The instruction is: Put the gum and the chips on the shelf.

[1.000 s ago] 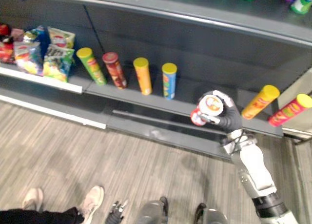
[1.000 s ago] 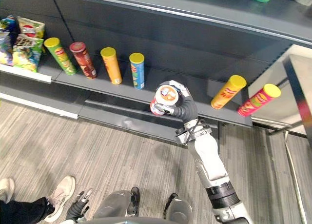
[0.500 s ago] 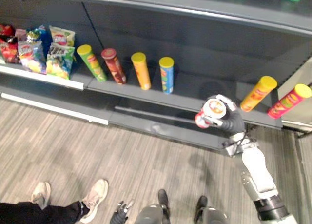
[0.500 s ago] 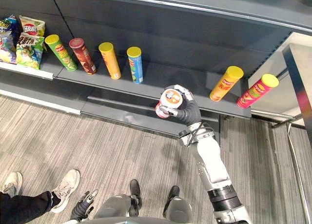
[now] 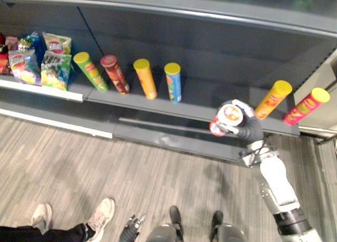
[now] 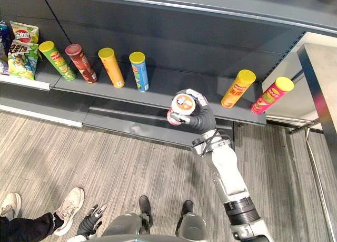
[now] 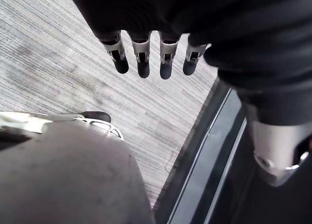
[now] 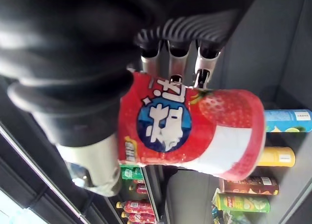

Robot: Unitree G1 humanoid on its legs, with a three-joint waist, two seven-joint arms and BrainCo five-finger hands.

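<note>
Standing on the shelf, in a row toward its left: green canister, dark red canister, orange canister, blue canister. Standing at the shelf's right end: yellow canister, pink canister. Held before the shelf's front edge: red canister, seemingly the chips, with the right hand clenched round its body. Left hand hangs slack-fingered over the floor, well below the shelf.

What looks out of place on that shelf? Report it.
Nothing is spilled or toppled. The one oddity is a wide gap in the can row on the shelf, between the blue can and the yellow can. The right hand holds a red-and-white can just in front of it.
</note>
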